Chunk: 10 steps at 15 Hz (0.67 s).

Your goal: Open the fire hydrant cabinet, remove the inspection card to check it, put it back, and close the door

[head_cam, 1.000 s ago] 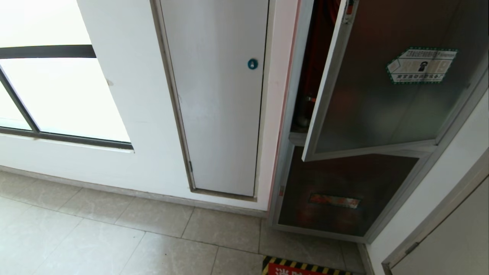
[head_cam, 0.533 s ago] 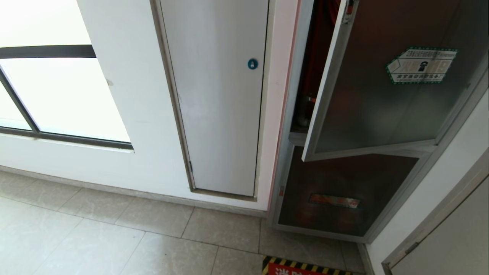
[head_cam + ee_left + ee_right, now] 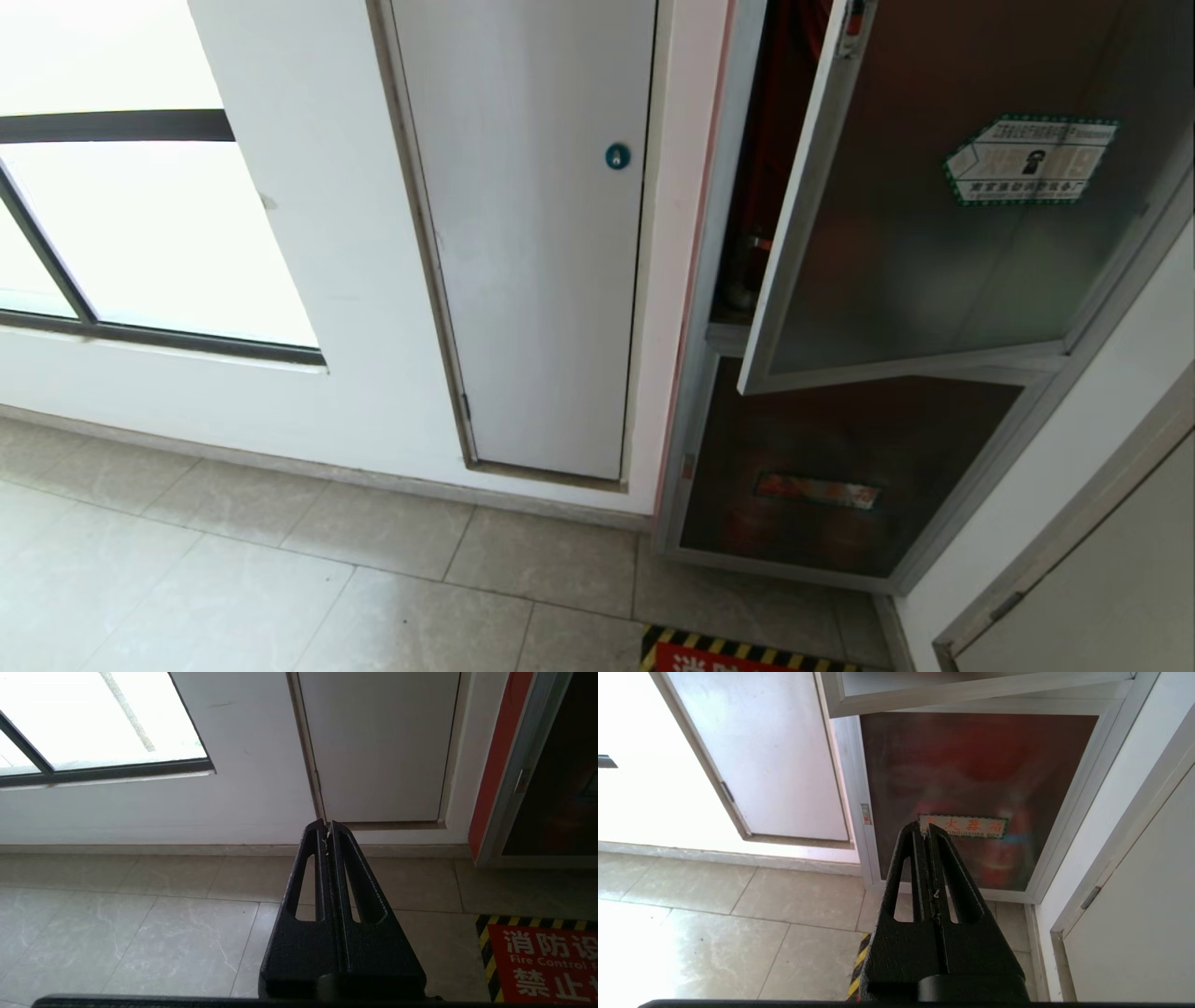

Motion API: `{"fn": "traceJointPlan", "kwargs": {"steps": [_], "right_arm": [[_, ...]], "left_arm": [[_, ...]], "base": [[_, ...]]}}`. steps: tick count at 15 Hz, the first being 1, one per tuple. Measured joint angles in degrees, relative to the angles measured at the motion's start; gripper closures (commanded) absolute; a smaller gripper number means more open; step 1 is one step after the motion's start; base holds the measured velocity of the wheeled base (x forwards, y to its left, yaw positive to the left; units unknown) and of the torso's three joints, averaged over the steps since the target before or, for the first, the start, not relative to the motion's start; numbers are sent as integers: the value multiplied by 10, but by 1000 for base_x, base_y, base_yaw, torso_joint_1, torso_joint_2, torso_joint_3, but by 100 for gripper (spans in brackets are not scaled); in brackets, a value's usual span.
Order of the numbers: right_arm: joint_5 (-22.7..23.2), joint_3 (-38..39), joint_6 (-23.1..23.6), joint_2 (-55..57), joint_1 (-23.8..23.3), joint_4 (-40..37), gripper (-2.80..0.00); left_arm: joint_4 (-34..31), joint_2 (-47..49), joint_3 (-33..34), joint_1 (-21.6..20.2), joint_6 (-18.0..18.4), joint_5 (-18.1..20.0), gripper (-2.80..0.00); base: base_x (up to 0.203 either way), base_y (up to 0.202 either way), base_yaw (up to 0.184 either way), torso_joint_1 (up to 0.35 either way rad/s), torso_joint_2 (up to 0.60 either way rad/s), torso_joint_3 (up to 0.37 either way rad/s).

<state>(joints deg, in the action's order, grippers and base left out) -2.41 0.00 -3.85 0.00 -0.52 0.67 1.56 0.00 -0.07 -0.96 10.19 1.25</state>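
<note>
The door [image 3: 943, 205] hangs partly open, so the cabinet [image 3: 775, 187] can be reached, but both claws, left [image 3: 328, 828] and right [image 3: 924, 830], are pressed closed and hold nothing.

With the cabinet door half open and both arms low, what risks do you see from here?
1. The door stands ajar, swung out from the fire hydrant cabinet; if left like this it probably stays unlatched.
2. The left gripper and right gripper are both shut and low, away from the door, so closing it likely needs a long reach.
3. The inspection card is not visible, so its return cannot be confirmed.
</note>
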Motion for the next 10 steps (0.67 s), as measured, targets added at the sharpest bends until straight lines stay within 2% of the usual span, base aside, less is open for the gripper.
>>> {"fn": "traceJointPlan", "kwargs": {"steps": [6,10], "right_arm": [[0,0,0,0,0,0,0],[0,0,0,0,0,0,0]], "left_arm": [[-18,-1,1,0,-98,-3,0],[-17,-1,1,0,-104,-4,0]], "base": [[0,0,0,0,0,0],[0,0,0,0,0,0]]}}
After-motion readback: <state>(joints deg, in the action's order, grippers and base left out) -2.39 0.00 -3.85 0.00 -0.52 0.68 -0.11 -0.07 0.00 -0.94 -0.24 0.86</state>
